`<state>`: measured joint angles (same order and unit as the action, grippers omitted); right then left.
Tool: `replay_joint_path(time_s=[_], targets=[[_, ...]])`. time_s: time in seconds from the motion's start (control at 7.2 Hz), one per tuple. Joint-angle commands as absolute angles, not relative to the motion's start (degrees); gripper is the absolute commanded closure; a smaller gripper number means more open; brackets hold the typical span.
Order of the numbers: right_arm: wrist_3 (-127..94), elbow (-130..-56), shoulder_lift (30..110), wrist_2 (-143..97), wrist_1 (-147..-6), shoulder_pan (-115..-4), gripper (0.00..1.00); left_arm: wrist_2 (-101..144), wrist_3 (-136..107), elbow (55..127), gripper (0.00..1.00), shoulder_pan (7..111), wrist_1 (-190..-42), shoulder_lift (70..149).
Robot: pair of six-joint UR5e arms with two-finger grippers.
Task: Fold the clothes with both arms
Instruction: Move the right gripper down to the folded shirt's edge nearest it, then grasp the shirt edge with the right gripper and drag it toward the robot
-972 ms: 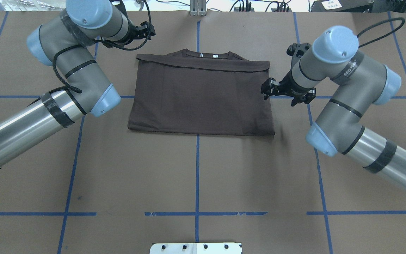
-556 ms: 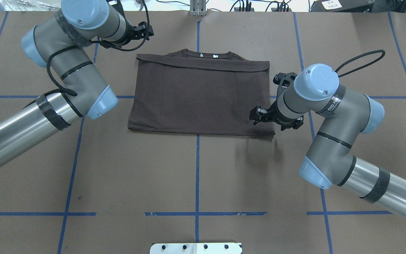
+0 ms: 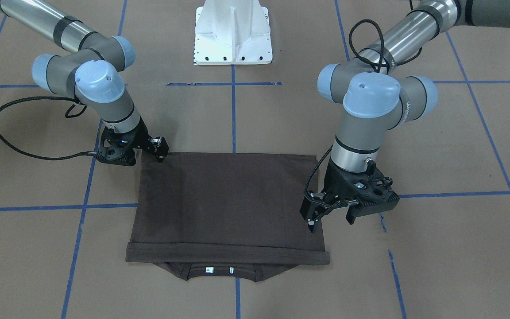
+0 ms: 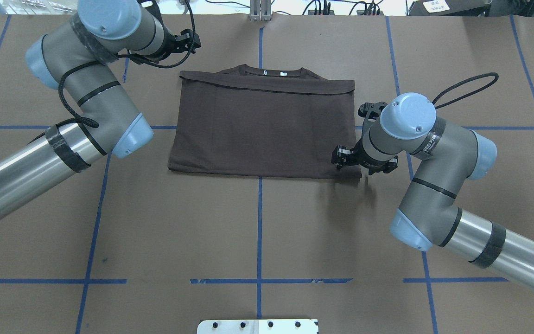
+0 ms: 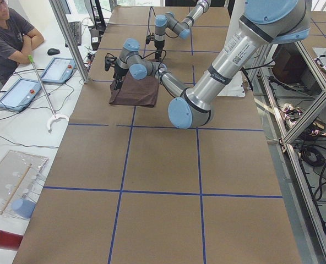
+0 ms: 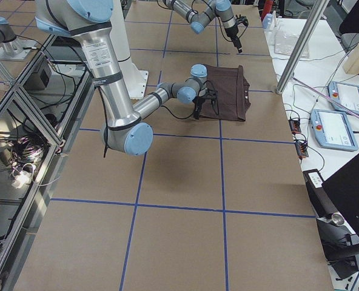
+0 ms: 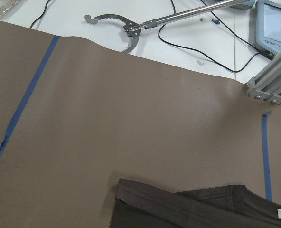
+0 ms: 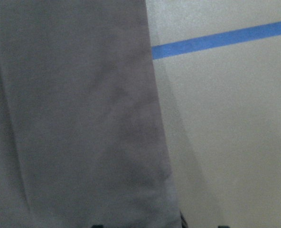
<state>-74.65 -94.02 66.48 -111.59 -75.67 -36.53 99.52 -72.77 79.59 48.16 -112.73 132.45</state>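
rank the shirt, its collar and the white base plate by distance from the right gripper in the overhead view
1. shirt: its near right corner is at the right gripper.
2. collar: far edge, near the middle.
3. base plate: bottom centre of the view, farthest.

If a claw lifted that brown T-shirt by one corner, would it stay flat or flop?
Probably flop: the T-shirt lies thin and flat, with soft creases and a folded-over edge, so it would likely drape. It looks light for its spread. Pushed, its thin layers would probably bunch rather than slide whole.
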Motion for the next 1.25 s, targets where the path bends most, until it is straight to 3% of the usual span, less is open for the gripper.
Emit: replay_joint_path(time_s=[0.0,0.42,0.83,1.11], targets=[[-74.62,-94.04,66.62,-112.14,-75.67,-36.56,1.0,99.75,-72.77,80.33,0.0,48.16,-112.68,131.92],[-74.71,-97.02,67.93,-112.68,-76.72,-36.91,1.0,99.67,-72.95,80.59,0.0,48.16,-112.59,132.27],[-75.67,-116.02,86.14,-112.5,-78.38,-28.87,1.0,99.75,-73.12,83.66,0.0,48.08,-111.98,132.01],[-84.22,-127.58,96.47,-111.8,-78.93,-14.94,1.0,99.76,-73.21,85.94,0.0,47.55,-110.05,132.01]])
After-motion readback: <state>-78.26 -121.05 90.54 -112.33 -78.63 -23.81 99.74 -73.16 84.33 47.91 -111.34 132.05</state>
